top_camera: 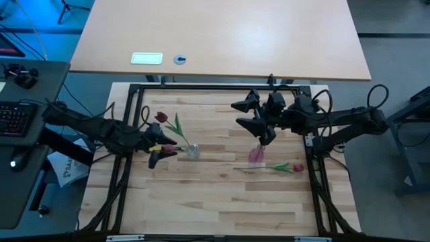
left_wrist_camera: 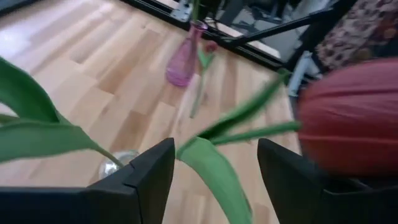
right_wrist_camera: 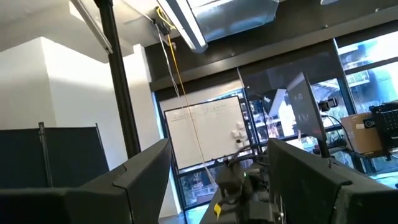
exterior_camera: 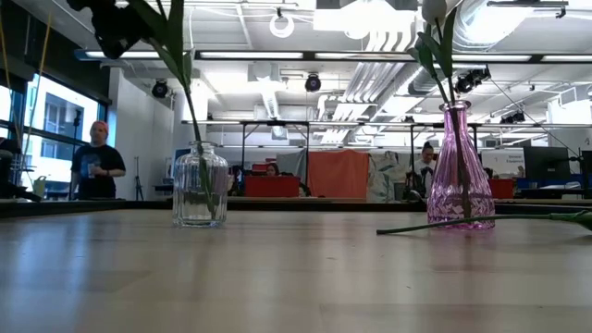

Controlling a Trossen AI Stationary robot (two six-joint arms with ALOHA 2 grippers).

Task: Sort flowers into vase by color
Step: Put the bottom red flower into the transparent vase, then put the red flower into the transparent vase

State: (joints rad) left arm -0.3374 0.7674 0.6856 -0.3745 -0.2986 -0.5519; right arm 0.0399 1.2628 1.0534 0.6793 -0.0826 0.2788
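A clear glass vase (top_camera: 193, 151) (exterior_camera: 199, 185) holds a green stem that leans toward the table's left, with a dark red tulip head (top_camera: 161, 117) beyond it. My left gripper (top_camera: 156, 149) (left_wrist_camera: 214, 180) hovers just left of this vase, open, with a leaf (left_wrist_camera: 211, 168) between its fingers and a red head (left_wrist_camera: 348, 118) close by. The pink vase (top_camera: 256, 154) (exterior_camera: 460, 176) holds a white tulip (exterior_camera: 437, 9). My right gripper (top_camera: 265, 138) (right_wrist_camera: 217, 180) is above it, open and empty. Another red tulip (top_camera: 295, 167) lies flat on the table to the right of the pink vase. My left gripper has a green leaf (left_wrist_camera: 211, 168) running between its open fingers, above the clear vase's mouth. I cannot tell whether either finger touches the leaf or the stem.
The wooden table (top_camera: 215, 208) has bare boards along its near side and between the two vases. A black frame (top_camera: 201, 87) edges the table. The lying tulip's stem (exterior_camera: 444, 222) reaches across in front of the pink vase. People stand in the room behind.
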